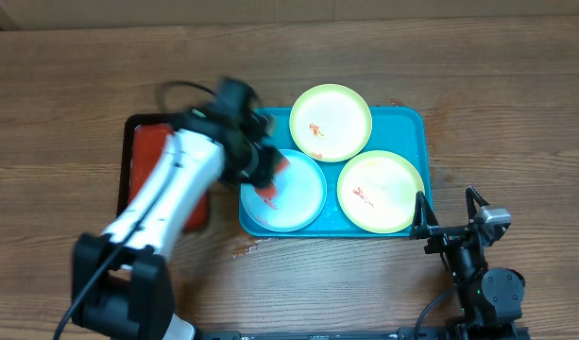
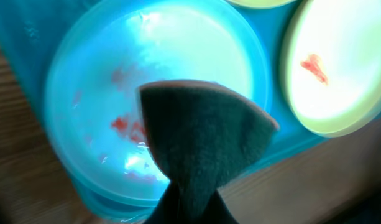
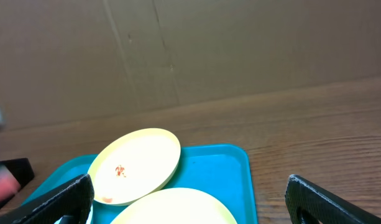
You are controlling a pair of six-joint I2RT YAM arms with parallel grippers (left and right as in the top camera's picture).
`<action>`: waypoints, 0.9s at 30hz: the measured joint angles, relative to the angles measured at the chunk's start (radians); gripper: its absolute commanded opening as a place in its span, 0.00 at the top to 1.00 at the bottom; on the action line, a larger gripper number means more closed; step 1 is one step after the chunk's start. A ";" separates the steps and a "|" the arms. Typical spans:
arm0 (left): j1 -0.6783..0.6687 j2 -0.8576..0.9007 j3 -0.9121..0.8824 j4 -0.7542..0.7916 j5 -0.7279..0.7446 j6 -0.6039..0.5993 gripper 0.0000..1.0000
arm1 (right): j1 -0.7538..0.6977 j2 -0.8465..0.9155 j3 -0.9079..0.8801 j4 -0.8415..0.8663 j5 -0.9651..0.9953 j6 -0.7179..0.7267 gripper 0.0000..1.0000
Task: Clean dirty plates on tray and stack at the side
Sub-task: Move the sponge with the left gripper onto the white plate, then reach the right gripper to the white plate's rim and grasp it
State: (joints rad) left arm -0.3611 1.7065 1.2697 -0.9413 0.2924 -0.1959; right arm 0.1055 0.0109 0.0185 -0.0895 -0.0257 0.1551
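Observation:
On the turquoise tray (image 1: 405,125) lie three plates. The pale blue plate (image 1: 298,196) sits front left with red smears, and a yellow-green plate (image 1: 331,123) with a red smear lies at the back. The other yellow-green plate (image 1: 381,191) lies front right. My left gripper (image 1: 261,168) is shut on a dark scouring sponge (image 2: 202,130), which it holds in the air above the blue plate (image 2: 103,81). Off the tray's right front corner, my right gripper (image 1: 448,210) is open and holds nothing. Its wrist view shows both yellow-green plates (image 3: 137,165) and the tray (image 3: 221,168).
A black tray with a red inside (image 1: 138,156) stands left of the turquoise tray, partly under my left arm. A small red smear (image 1: 242,250) marks the wooden table in front of the tray. A cardboard wall (image 3: 190,50) stands behind the table.

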 measured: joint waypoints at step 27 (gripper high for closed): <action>-0.154 0.001 -0.222 0.395 -0.272 -0.232 0.96 | 0.000 0.000 0.004 0.388 -0.152 0.127 0.00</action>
State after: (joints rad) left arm -0.5156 1.7077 1.0473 -0.5461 0.0200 -0.4274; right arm 0.1055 0.0109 0.0227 0.2981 -0.1776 0.2817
